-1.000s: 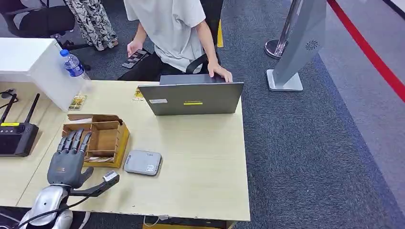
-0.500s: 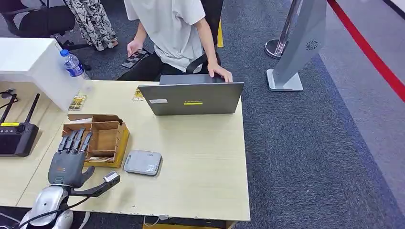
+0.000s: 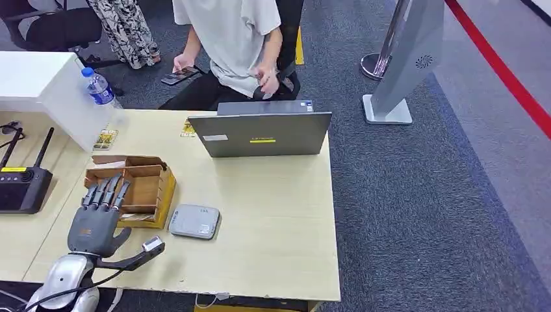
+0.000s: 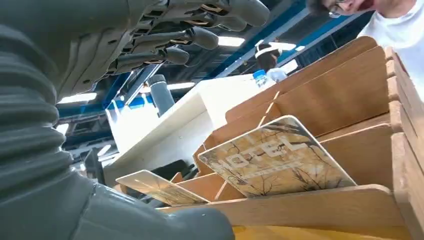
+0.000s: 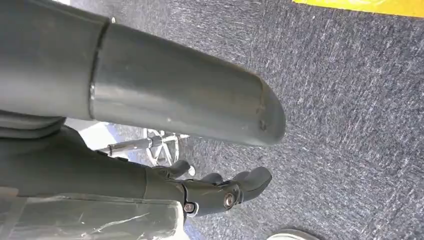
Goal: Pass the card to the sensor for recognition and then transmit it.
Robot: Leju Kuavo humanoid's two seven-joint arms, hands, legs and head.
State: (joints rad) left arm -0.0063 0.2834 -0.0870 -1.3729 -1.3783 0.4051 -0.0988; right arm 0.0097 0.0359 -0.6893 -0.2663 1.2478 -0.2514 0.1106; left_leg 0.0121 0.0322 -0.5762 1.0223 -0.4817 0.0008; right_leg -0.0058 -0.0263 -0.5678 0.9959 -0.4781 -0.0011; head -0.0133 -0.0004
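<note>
The left hand (image 3: 97,224) is held over the near edge of the wooden card box (image 3: 133,188) on the table (image 3: 273,214), fingers (image 3: 104,194) spread, nothing gripped. The card (image 4: 275,162) leans in a slot; it could be knocked flat or a neighbouring card (image 4: 160,187) pinched with it. The sensor (image 3: 194,221) lies just beside the box. The right hand (image 5: 230,192) hangs over carpet; it is open and empty

Two patterned beige cards (image 4: 272,162) stand in one brown wooden slotted box (image 3: 148,185); one flat grey sensor pad (image 3: 194,221), one grey laptop (image 3: 260,133), one clear water bottle (image 3: 99,88).
</note>
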